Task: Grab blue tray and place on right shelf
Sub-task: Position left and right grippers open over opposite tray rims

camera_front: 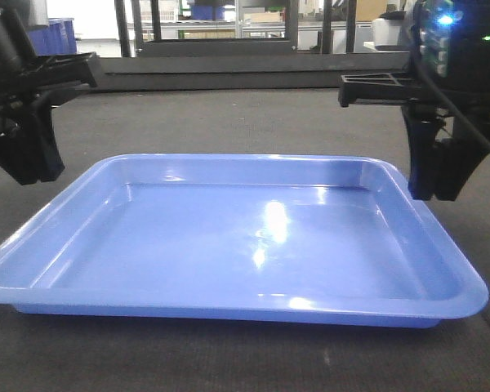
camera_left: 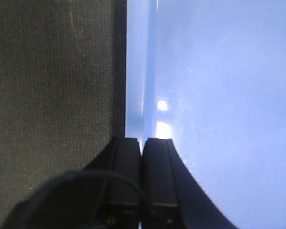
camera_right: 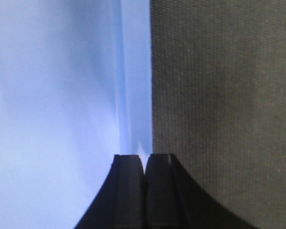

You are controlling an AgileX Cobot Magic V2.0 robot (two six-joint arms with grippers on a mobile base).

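Both closed finger to finger, left claw point(camera_left: 142, 140) and right claw point(camera_right: 144, 156) at blue tray point(camera_front: 261, 237) side rims, pinch unclear

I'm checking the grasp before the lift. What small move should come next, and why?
Probably open both. The left gripper and right gripper each show jaws closed together, lined up over the side rims of the blue tray. From the front, their tips seem just above those rims, and the tray lies flat on the table.

Blue tray point(camera_front: 229, 245): you see shallow glossy periwinkle plastic, rounded corners, flared rim.
Pose: flat, open side up.
Place: on dark tabletop point(camera_front: 253, 122).
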